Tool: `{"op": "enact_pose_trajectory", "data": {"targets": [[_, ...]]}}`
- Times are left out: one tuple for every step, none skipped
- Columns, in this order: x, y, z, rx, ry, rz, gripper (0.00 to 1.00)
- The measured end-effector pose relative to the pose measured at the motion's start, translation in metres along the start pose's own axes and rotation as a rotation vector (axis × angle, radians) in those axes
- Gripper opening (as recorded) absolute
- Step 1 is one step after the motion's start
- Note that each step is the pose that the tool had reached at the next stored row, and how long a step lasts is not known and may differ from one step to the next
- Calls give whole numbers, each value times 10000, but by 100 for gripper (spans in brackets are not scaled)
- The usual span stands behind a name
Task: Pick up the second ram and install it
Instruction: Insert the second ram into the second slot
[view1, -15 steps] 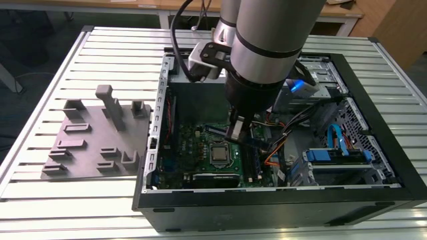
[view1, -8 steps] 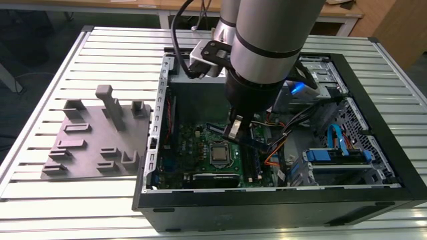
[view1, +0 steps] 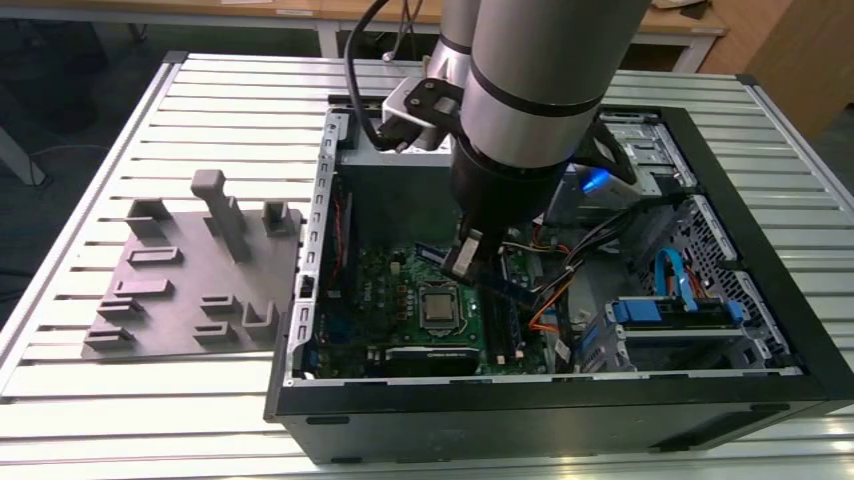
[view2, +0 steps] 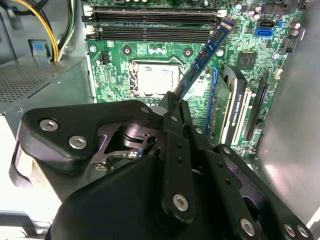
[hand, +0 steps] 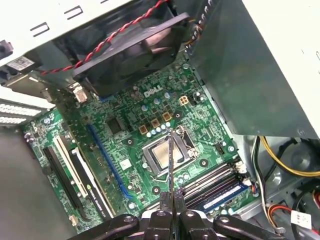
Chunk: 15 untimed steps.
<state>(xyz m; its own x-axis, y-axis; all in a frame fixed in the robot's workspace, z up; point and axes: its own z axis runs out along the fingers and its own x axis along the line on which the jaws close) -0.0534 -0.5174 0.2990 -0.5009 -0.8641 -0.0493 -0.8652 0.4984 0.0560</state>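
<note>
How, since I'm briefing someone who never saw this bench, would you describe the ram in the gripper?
Look into the open computer case, above the green motherboard. The second ram is the thin blue-green stick pinched in the gripper, tilted in mid-air, unlike the stick already seated in its slot.

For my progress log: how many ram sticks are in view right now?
2. The second ram is held in the fingers over the motherboard; another stick is seated in a memory slot. More could be hidden behind the arm.
</note>
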Motion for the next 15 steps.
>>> {"op": "enact_pose_trajectory", "data": {"targets": [[0,0,0,4,-4,75,13],[0,0,0,8,-8,153,13],[0,0,0,11,-13,230,13],[0,0,0,16,-17,312,13],[0,0,0,19,-21,388,13],[0,0,1,24,-25,466,13],[0,0,1,27,-30,549,13],[0,0,1,31,-35,629,13],[0,0,1,35,-40,708,13],[0,0,1,39,-44,793,13],[0,0,1,43,-49,872,13],[0,0,1,48,-53,953,13],[0,0,1,52,-58,1036,13],[0,0,1,56,-63,1124,13],[0,0,1,60,-68,1213,13]]}}
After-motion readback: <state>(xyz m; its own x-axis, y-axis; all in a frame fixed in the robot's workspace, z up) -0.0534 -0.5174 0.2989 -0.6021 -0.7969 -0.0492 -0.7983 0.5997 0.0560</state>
